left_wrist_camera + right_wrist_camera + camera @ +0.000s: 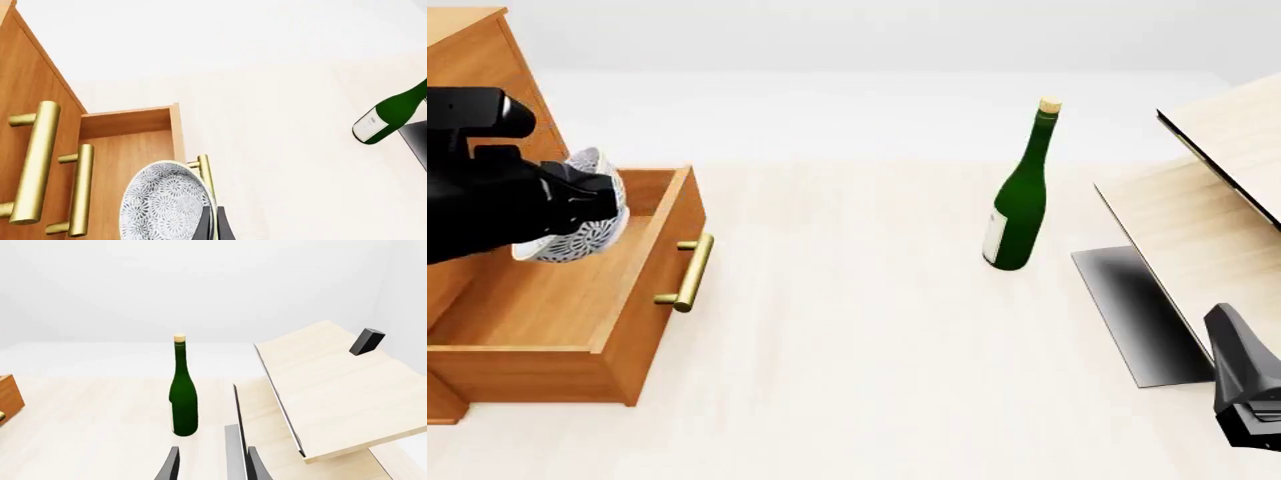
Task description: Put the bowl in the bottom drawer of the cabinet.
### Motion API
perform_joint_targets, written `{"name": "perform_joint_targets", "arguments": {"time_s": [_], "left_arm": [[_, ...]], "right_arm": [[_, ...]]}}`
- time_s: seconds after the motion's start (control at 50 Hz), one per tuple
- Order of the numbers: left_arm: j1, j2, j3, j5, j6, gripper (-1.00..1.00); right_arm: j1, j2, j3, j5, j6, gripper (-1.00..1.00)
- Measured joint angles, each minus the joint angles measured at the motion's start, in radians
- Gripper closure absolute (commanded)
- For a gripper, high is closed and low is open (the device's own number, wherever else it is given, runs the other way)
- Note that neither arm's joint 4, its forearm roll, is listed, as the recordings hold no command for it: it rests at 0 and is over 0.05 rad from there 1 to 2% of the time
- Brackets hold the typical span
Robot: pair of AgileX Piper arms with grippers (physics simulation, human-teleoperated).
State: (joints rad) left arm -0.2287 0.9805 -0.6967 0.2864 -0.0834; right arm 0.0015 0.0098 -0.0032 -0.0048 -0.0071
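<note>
Left gripper is grasping the bowl above the open bottom drawer of the cabinet, at nine o'clock. Right gripper is idling released. Green bottle label is showing no legible writing

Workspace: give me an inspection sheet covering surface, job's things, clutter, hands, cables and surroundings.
Surface: pale wood table, white wall beyond it.
Job's things: bowl held tilted on edge above the bottom drawer, which is pulled open with nothing seen inside; cabinet stands at the table's left edge.
Clutter: green bottle upright, mid-table; pale wood structure with a dark panel, at right.
Hands: left hand shut on the bowl's rim over the drawer; right hand open, holding nothing, low at right, facing the bottle.
Cables: nothing seen.
Surroundings: plain white backdrop; small dark block on the pale structure.
</note>
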Motion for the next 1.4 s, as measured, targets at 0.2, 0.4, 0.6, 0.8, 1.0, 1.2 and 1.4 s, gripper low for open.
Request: {"name": "perform_joint_targets", "arguments": {"time_s": [0.2,0.4,0.6,0.8,1.0,1.2,1.4], "left_arm": [[0.027,-0.041,0.036,0.001,-0.01,1.0],[0.041,-0.048,0.068,-0.016,-0.022,1.0],[0.054,-0.023,0.103,-0.059,-0.027,1.0],[0.067,0.008,0.115,-0.091,-0.028,1.0],[0.079,0.05,0.116,-0.125,-0.028,1.0],[0.088,0.099,0.11,-0.155,-0.042,1.0],[0.097,0.131,0.081,-0.14,-0.055,1.0]], "right_arm": [[0.0,0.0,0.0,0.0,0.0,-1.0],[0.0,0.0,0.0,0.0,0.0,-1.0],[0.0,0.0,0.0,0.0,0.0,-1.0],[0.0,0.0,0.0,0.0,0.0,-1.0],[0.0,0.0,0.0,0.0,0.0,-1.0],[0.0,0.0,0.0,0.0,0.0,-1.0],[0.0,0.0,0.0,0.0,0.0,-1.0]]}}
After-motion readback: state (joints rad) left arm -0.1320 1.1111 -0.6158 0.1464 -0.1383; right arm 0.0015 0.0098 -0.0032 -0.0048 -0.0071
